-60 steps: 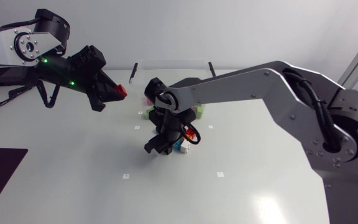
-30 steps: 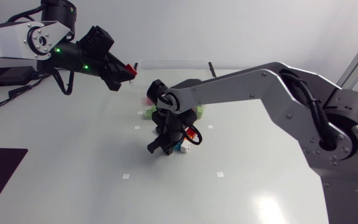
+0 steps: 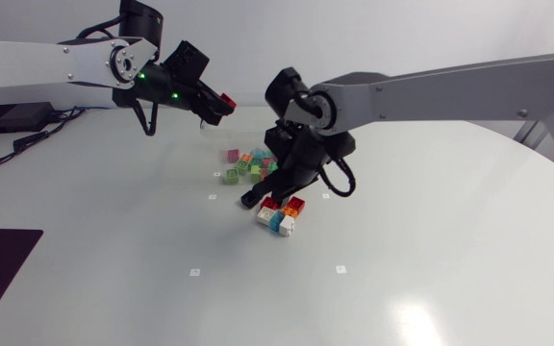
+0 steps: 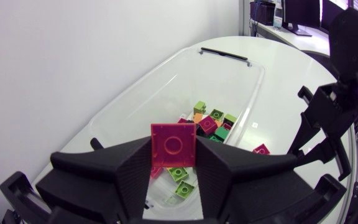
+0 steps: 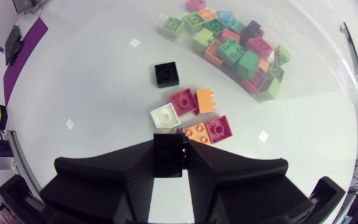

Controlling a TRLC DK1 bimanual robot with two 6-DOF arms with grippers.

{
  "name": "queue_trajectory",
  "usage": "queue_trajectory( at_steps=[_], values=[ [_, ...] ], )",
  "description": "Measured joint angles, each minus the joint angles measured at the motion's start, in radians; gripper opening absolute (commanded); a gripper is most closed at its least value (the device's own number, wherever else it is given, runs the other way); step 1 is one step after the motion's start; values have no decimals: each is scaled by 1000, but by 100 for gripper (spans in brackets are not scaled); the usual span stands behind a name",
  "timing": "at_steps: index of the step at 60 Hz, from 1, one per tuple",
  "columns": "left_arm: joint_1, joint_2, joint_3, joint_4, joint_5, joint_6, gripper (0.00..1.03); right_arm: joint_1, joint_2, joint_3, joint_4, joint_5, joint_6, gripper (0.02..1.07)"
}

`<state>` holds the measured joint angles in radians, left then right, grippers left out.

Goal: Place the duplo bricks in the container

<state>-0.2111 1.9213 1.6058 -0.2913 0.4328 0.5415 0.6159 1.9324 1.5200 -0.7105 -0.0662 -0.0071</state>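
Our left end effector (image 4: 173, 151) swinging its clamped red brick (image 4: 173, 140) over the container (image 4: 160, 81), upper centre; right end effector (image 5: 169, 149) clamped on black brick (image 5: 168, 160).

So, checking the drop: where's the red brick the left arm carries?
The red brick sits clamped in the left tool, over one end of the clear container, above the bricks inside; upper left of centre in the head view.

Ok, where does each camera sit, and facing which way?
Head view: fixed above the table, looking down; left arm and right arm show.
Left wrist view: on the left arm, facing down into the clear plastic container; its end effector grips a red square brick.
Right wrist view: on the right arm, facing down at loose coloured bricks; its end effector grips a black brick.
All show the container.
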Motion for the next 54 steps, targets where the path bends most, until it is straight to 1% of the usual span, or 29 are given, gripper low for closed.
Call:
queue_trajectory(
  at_steps=[3, 5, 8, 9, 10, 11, 12, 15, 25, 35, 47, 54],
  values=[
    [-2, 18, 14, 3, -10, -9, 34, -13, -18, 0, 0, 0, 0, 24],
    [-2, 28, 24, 4, -15, -16, 43, -23, -29, 0, 0, -1, 0, 24],
    [-3, 42, 38, 6, -19, -20, 61, -36, -43, 0, -1, -7, 0, 24],
    [-4, 47, 41, 6, -20, -22, 70, -40, -46, 0, -1, -8, 0, 24],
    [-4, 51, 44, 5, -22, -23, 81, -45, -50, 2, -2, -8, 0, 24],
    [-5, 53, 47, 6, -22, -23, 87, -49, -52, 3, -3, -9, 0, 24],
    [-6, 57, 49, 6, -24, -23, 92, -54, -54, 5, -4, -11, 0, 23],
    [-12, 61, 51, 6, -34, -26, 97, -70, -59, 14, -5, -15, 0, 23],
    [-32, 53, 43, 7, -45, -26, 98, -136, -66, 83, -9, -45, -2, 23],
    [-32, -42, -57, 11, -46, -17, 98, -183, -68, 147, -11, -76, -9, 24],
    [-43, -196, -183, -37, -48, 66, 98, -219, -68, 224, -13, -106, -23, 24],
    [-77, -248, -254, -87, -65, 133, 98, -232, -63, 284, -12, -118, -23, 24]
  ],
)
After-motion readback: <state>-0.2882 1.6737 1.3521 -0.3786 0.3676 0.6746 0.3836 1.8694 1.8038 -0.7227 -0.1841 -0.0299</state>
